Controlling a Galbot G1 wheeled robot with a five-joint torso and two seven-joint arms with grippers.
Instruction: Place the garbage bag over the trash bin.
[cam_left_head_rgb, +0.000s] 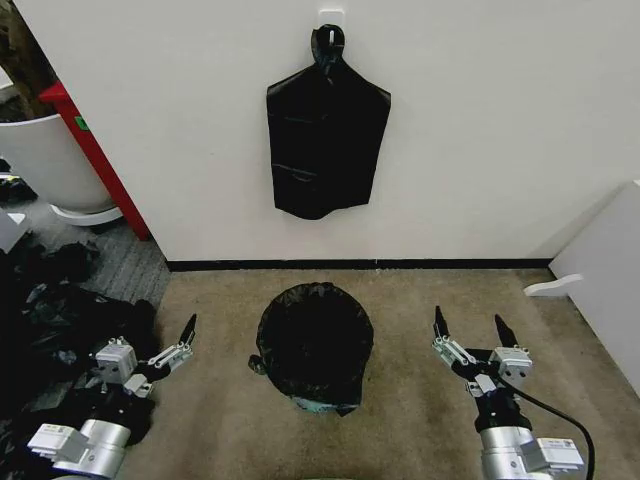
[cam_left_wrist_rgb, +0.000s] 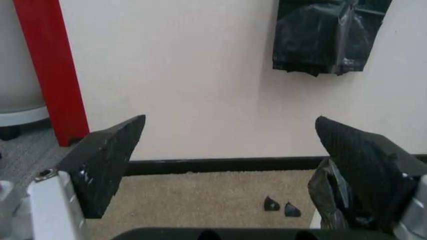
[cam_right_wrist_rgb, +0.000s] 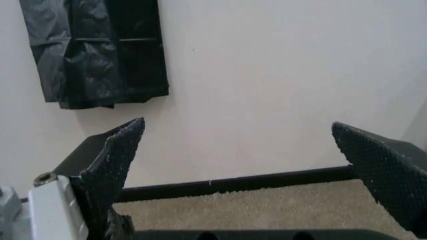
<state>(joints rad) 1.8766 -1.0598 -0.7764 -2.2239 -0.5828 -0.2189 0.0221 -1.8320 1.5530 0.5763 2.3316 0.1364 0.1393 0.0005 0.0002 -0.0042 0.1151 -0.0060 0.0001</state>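
The garbage bag (cam_left_head_rgb: 315, 342) already drapes over the trash bin, hiding it, with its mouth open on the carpet floor (cam_left_head_rgb: 400, 300) at picture centre below the hanging bag bundle (cam_left_head_rgb: 327, 140) at 12 o'clock. The left tool (cam_left_head_rgb: 176, 345) at 9 o'clock and the right tool (cam_left_head_rgb: 470, 330) at 3 o'clock hover beside it, both released and empty. The task looks essentially done, with perhaps only tidying the loose film at the base left.

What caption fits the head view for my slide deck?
Garbage bag lines the trash bin on carpet, left end effector and right end effector open beside it.
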